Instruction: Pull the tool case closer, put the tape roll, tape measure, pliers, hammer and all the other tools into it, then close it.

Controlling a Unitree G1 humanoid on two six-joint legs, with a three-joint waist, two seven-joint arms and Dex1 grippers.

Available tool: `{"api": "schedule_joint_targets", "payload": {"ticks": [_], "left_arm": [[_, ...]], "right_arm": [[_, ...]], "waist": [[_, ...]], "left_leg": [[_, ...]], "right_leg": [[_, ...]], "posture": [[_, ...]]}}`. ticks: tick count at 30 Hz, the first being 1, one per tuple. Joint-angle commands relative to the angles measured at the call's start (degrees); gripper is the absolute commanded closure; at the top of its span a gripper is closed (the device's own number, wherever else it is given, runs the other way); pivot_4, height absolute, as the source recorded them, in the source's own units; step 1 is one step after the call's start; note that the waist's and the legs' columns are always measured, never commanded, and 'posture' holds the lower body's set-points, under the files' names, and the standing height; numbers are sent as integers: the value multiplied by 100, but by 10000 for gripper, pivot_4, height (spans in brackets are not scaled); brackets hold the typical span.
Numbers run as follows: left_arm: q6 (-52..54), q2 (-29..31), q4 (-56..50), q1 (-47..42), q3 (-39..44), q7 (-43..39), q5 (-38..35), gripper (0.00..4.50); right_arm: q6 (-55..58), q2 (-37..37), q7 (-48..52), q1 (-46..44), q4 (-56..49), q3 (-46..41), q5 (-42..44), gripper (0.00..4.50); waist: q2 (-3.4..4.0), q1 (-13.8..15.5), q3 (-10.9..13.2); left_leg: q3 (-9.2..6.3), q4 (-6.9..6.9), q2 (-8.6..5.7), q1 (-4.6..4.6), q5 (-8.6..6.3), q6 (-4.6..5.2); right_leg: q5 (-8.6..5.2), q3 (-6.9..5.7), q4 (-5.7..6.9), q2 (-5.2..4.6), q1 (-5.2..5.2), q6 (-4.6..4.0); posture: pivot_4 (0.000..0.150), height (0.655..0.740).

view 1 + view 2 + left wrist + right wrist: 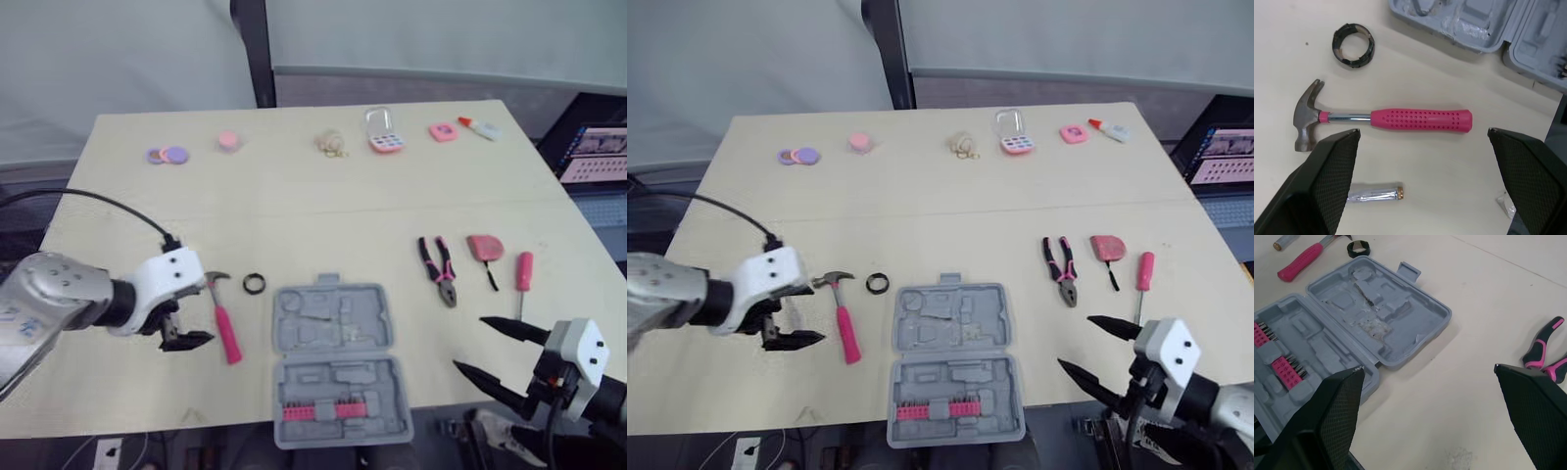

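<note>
**A:** In the head view, which step is in hand?

**B:** The tool case (333, 357) lies open at the near edge of the table (323, 196), between the arms, so the pull looks done. Loading seems about to begin, since the recesses are bare except for a pink bit rack (318, 409). The left gripper (188, 340) hovers beside the hammer (227, 333), and the tape roll (255, 284) is just beyond. The pliers (438, 269), tape measure (485, 247) and screwdriver (524, 271) lie to the right, past the right gripper (468, 342).

**A:** And the left wrist view?

**B:** Its jaws are spread wide and empty, straddling the hammer's pink handle. A small silver cylinder (1374, 192) lies nearby. The next move probably calls for lowering, closing across the handle, then carrying it to the case.

**A:** The right wrist view?

**B:** Those jaws are also apart, holding nothing. The case is on one side and the pliers on the other, so the pliers look like its likely pick.
</note>
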Motion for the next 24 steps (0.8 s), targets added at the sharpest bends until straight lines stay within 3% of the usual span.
{"api": "schedule_joint_targets", "payload": {"ticks": [1,7,12,24], "left_arm": [[309,-222,30,-1040,-1221,-98,650,0],[-63,-467,392,-2389,-3010,-775,1819,0],[-405,-944,1098,-3051,-3918,-1292,2668,0],[-1318,-2003,2346,-3359,-4561,-1972,4010,0]], "right_arm": [[19,-87,-10,21,-93,-250,68,274],[0,-76,15,126,-92,-375,80,274],[-90,65,24,368,-186,-411,69,274],[-44,292,-227,743,-545,-434,34,274]], "waist": [[0,42,0],[-3,57,2],[-7,70,4],[-7,56,4]], "left_leg": [[1,4,0,3,-1,-1],[0,19,5,-14,-4,-6],[6,24,6,-17,-3,-5],[-3,26,11,-20,-3,-5]], "right_leg": [[0,3,7,0,1,0],[0,8,-1,11,-3,0],[0,10,0,14,-2,0],[0,10,1,17,-9,1]], "posture": [[1500,7400],[1500,7400],[1500,7400],[1500,7400]]}}
